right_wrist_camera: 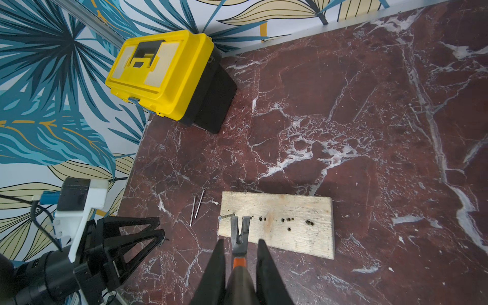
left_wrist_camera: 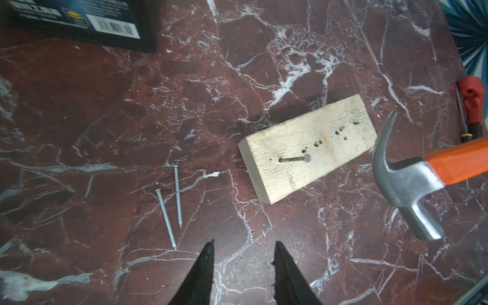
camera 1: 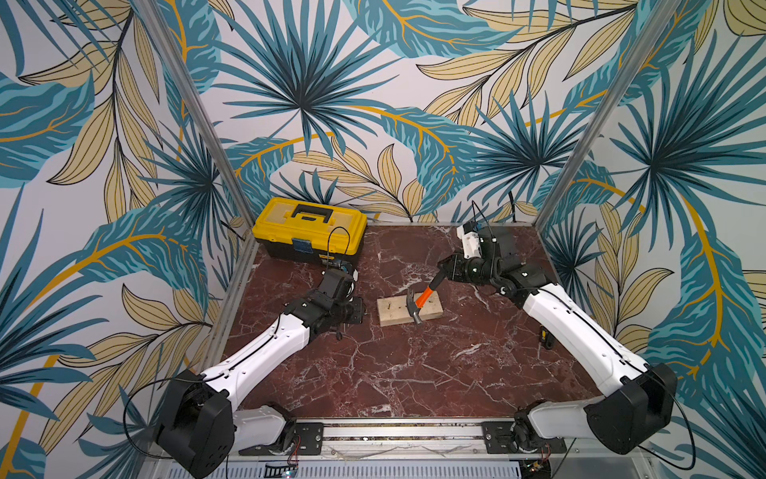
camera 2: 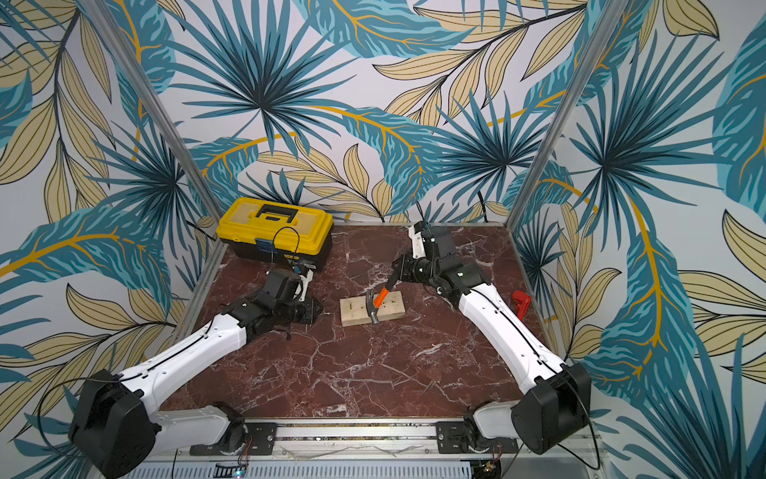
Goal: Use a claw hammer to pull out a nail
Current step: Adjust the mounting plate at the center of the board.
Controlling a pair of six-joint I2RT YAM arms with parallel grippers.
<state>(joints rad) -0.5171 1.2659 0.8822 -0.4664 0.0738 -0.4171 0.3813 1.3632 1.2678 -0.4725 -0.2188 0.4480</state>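
R pincer [right_wrist_camera: 240, 241] clamped on claw hammer [right_wrist_camera: 239, 229] by its black shaft; claw over wood block [right_wrist_camera: 295, 240], just beside bent nail [right_wrist_camera: 226, 216] stuck in it. L pincer [left_wrist_camera: 245, 243] apart, empty, above surface [left_wrist_camera: 343, 250] nr two loose nails [left_wrist_camera: 166, 219]

Head of claw hammer [left_wrist_camera: 412, 182]: bright polished metal, smooth; upper shaft glossy orange. Block [left_wrist_camera: 311, 155]: pale raw wood, rough grain, pitted. Nail [left_wrist_camera: 294, 159] in it: dull grey metal. Tabletop [left_wrist_camera: 264, 66]: marble-look, smooth, faint sheen. Toolbox [right_wrist_camera: 169, 71], table's 11 o'clock: glossy yellow plastic lid, matt black base.
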